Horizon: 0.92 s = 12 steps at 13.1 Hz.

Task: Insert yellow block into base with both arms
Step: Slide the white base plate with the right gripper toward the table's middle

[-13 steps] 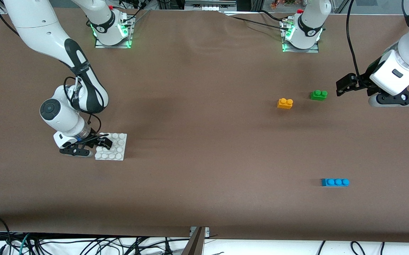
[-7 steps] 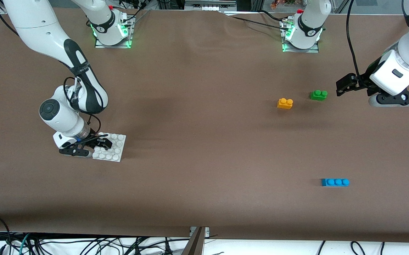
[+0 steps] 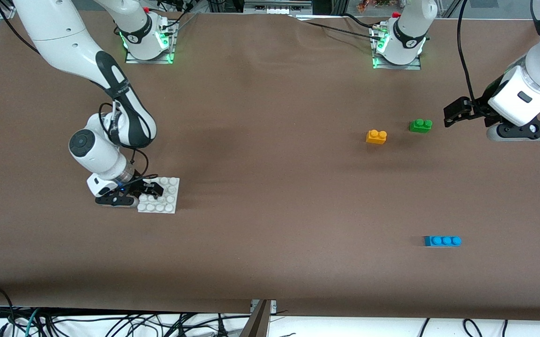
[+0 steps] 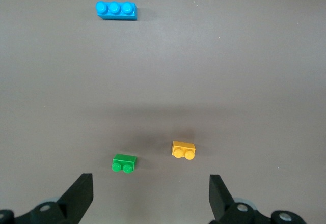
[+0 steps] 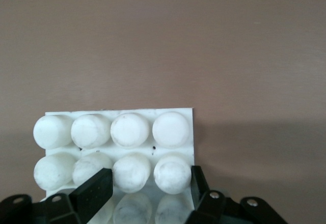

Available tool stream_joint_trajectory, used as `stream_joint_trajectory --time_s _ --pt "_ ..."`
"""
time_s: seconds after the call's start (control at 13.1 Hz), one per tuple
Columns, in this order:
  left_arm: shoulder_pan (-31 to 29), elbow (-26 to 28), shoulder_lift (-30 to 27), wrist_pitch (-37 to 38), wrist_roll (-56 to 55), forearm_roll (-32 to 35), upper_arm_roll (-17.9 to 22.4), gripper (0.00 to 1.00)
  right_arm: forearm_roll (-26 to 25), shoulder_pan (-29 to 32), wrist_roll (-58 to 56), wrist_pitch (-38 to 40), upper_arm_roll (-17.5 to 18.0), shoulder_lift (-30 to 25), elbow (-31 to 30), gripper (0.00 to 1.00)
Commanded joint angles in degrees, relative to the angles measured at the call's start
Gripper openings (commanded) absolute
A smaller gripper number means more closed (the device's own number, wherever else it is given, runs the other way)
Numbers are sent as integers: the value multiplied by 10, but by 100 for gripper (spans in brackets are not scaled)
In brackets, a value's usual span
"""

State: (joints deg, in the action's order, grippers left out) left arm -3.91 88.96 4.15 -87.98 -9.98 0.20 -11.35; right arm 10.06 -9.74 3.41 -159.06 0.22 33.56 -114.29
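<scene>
The white studded base (image 3: 168, 200) lies toward the right arm's end of the table, and my right gripper (image 3: 151, 188) is shut on one edge of it. In the right wrist view its fingers (image 5: 91, 192) clamp a pair of studs of the base (image 5: 117, 130). The yellow block (image 3: 376, 136) sits on the table toward the left arm's end, beside a green brick (image 3: 420, 125). My left gripper (image 3: 454, 113) hangs open in the air by the green brick, holding nothing. The left wrist view shows the yellow block (image 4: 183, 149) ahead of the open left gripper (image 4: 151, 199).
The green brick (image 4: 124, 163) sits close to the yellow block. A longer blue brick (image 3: 442, 240) lies nearer the front camera, also at the left arm's end. The two arm bases stand along the table's back edge.
My right gripper has closed on the base and shifted it a short way toward the left arm's end. The left arm and the bricks have not moved.
</scene>
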Motion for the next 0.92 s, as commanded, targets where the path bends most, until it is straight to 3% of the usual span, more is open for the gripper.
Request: stream_joint_trajectory --time_s 0.0,0.84 --pt "0 -17 5 12 1 15 -3 100 14 -30 -4 -18 4 22 17 70" --pt "0 -20 6 12 1 15 -3 100 15 -186 191 -14 1 100 136 70"
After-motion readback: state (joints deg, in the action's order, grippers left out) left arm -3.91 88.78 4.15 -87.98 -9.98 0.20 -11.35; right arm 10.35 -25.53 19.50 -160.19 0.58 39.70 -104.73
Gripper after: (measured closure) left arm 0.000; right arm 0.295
